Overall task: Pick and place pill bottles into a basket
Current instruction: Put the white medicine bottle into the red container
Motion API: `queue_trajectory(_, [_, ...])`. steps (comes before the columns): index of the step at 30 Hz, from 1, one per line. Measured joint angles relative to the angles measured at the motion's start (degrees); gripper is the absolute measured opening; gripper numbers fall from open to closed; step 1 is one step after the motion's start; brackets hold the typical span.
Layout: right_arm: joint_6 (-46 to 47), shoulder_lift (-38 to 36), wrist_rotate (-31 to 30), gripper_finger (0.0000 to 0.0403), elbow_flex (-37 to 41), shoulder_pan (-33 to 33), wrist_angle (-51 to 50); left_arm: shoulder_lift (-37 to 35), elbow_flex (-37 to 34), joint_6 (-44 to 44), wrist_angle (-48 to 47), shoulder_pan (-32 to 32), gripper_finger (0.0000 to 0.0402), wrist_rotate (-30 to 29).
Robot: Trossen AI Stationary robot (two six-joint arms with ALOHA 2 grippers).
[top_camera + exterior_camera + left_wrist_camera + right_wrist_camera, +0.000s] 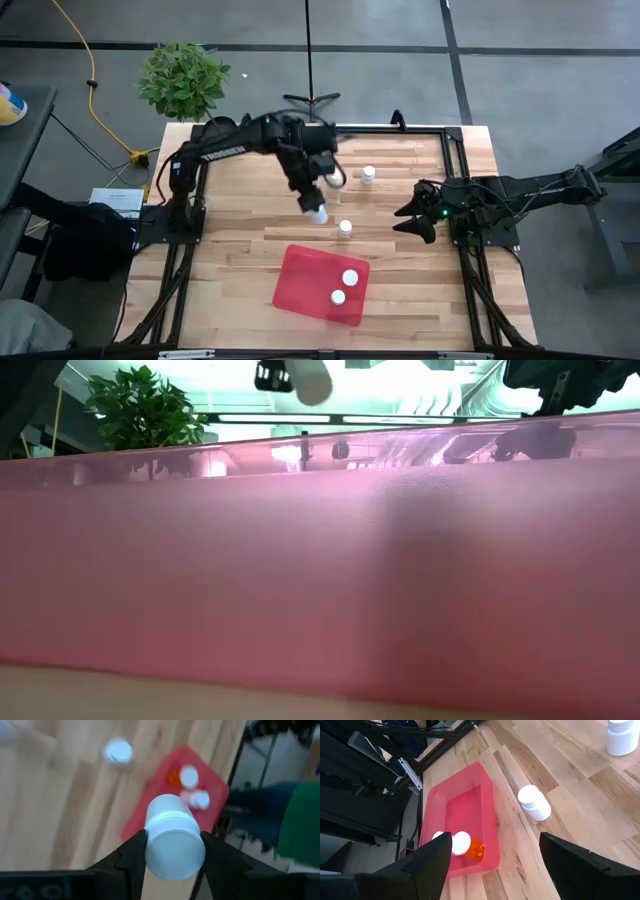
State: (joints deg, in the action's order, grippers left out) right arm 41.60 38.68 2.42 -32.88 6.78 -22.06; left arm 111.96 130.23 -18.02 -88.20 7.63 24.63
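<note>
The left gripper is reaching over mid-table, clamping a white pill bottle above the wood just short of the red basket. The right gripper is waiting at the table's right edge, fingers spread apart. Two capped bottles, one orange-bodied, are lying inside the basket.

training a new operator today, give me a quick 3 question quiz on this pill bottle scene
1. True or false: the left gripper is shut on a white bottle.
2. How many bottles already lie in the red tray? A) none B) two C) four
3. Fill in: the right gripper waits with fingers ____ near the table's right edge.

Key:
1. True; the high view shows it carried above the table.
2. B; a white-capped one and an orange one.
3. Open, holding nothing. Loose bottles and stand on the wood.
</note>
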Motion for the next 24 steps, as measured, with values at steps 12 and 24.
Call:
queue_trajectory(12, [-0.2, 0.0, 0.0, 0.0291, 0.0, 0.0, -0.1, 0.7, 0.0, -7.1, -1.8, -14.7, 0.0196, -17.3])
queue_trajectory(24, [-0.3, 0.0, -0.1, 0.0291, 0.0, 0.0, 0.0, 0.7, -10.7, -15.8, 10.2, -24.8, 0.0196, -29.8])
